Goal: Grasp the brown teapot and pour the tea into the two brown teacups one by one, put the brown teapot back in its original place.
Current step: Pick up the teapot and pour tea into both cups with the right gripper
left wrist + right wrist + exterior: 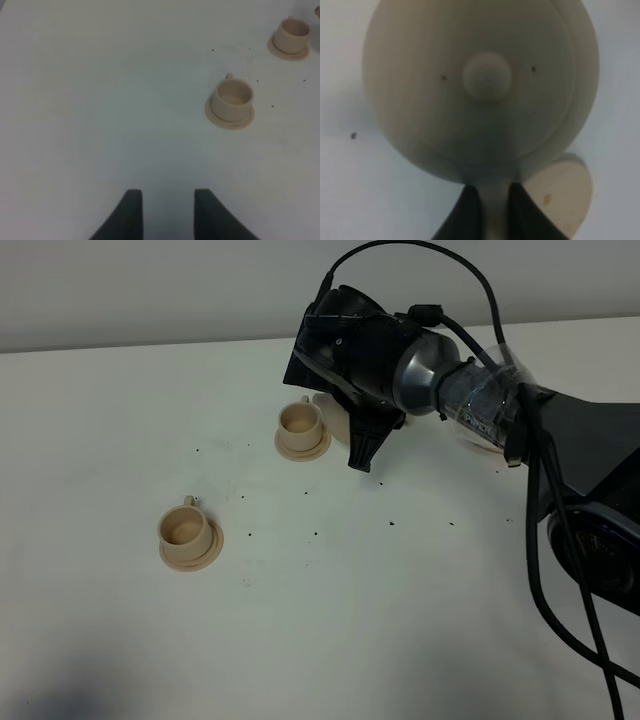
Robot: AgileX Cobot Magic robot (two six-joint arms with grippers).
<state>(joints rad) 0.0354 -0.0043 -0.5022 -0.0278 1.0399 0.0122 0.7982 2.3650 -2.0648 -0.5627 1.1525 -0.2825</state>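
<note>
Gripping the brown teapot (480, 115) by its loop handle (495, 225), the right gripper (494, 200) has its dark fingers (465, 220) pinched tight on the clay loop, likely so the wrist can roll the spout toward the farther teacup (301, 423), just beside it. Matte beige clay, domed lid (530, 100), round knob (486, 77). Nearer teacup (187, 530) sits on its saucer (212, 545), well apart. Left gripper (168, 215) hangs over bare table, fingers spread, holding nothing.

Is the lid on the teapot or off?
On: the right wrist view shows the knobbed lid seated on top of the brown teapot.
</note>
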